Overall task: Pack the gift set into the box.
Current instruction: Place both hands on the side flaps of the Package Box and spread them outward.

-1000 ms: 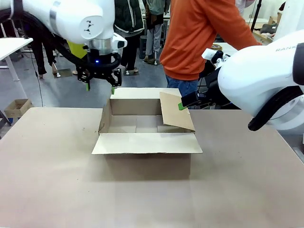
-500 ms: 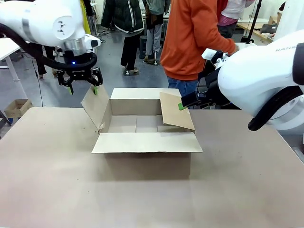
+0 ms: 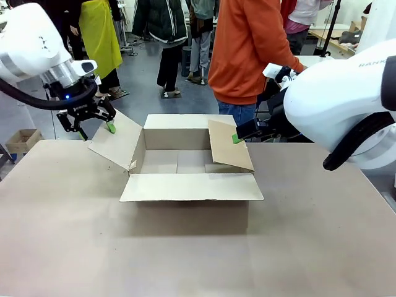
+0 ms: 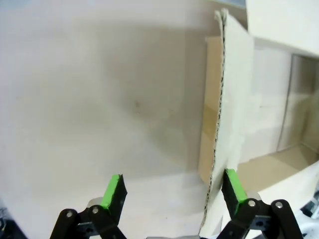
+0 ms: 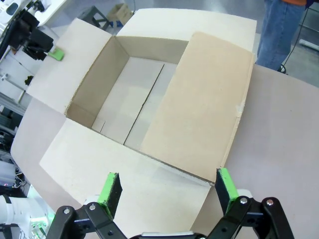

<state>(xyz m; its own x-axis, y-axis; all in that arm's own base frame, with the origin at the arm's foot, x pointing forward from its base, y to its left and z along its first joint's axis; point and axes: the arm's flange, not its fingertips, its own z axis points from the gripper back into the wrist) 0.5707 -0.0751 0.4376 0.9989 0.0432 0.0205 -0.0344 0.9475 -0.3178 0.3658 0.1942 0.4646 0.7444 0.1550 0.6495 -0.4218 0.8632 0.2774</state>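
The box [image 3: 185, 185] stands open in the middle of the table, its inside bare [image 5: 124, 99]. Its left flap [image 3: 114, 141] slopes outward, and its right flap [image 3: 229, 147] leans in over the opening. My left gripper [image 3: 96, 129] is open at the left flap's outer edge; in the left wrist view that flap's edge [image 4: 219, 124] runs just inside one green fingertip [image 4: 233, 185]. Open as well, my right gripper [image 3: 238, 137] hovers by the right flap's top edge, looking down at the box [image 5: 199, 109]. The gift set is out of view.
A person in an orange top [image 3: 253, 49] stands at the far side behind the box. A small brown carton [image 3: 23, 139] sits on the floor at the left. Other people stand farther back. Bare table [image 3: 185, 260] stretches in front of the box.
My left gripper has swung left and down, and the left flap has gone from upright to sloping outward. The right arm has stayed still.
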